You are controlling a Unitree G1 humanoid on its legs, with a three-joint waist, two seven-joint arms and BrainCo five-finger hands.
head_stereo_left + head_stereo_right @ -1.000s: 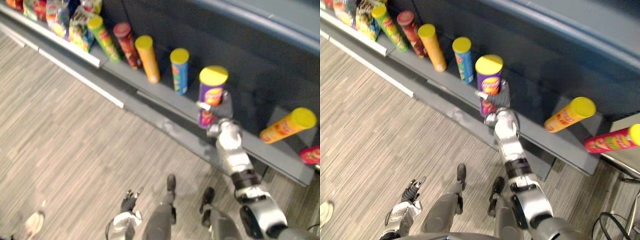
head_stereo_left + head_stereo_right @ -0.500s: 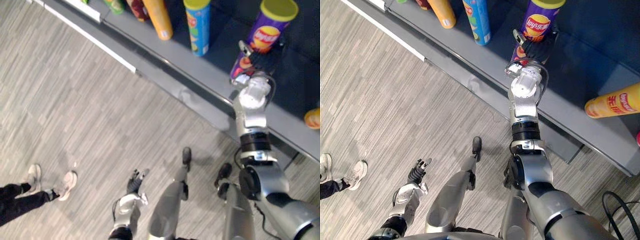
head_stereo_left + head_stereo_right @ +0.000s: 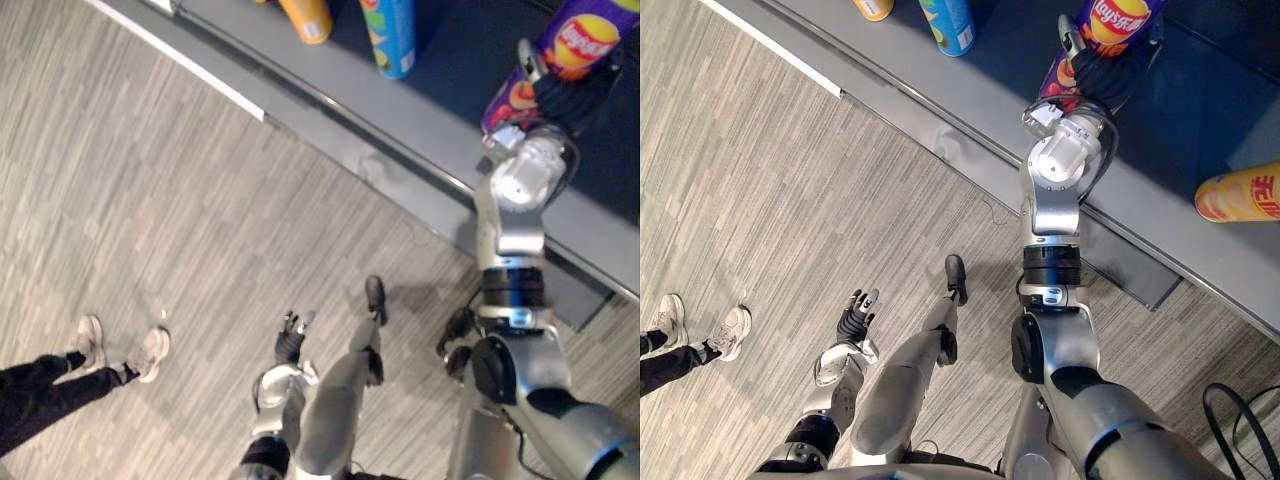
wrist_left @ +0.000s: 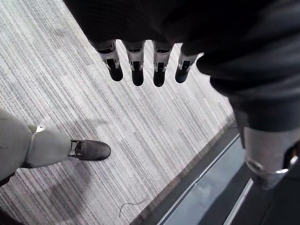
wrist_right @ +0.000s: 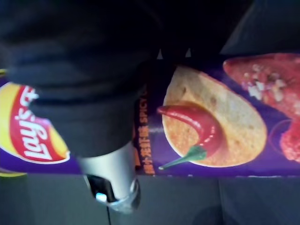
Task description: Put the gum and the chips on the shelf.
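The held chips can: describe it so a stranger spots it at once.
On the grey shelf across the top of the eye views, find the right hand. It grips the chips can: the only purple one, between a blue can and an orange can.

- right hand: dark ribbed cover over its back and wrist
- right thumb: silver segment, dark end, metal ring at the tip
- right forearm, just behind that hand: round silver-grey housing, then a straight silver tube
- black ribbed band further back from the hand, then a dark round joint and a grey shell
- left hand: black cover
- left fingers: silver, dark tips
- left thumb, apart from the fingers: silver cylinder, metal ring
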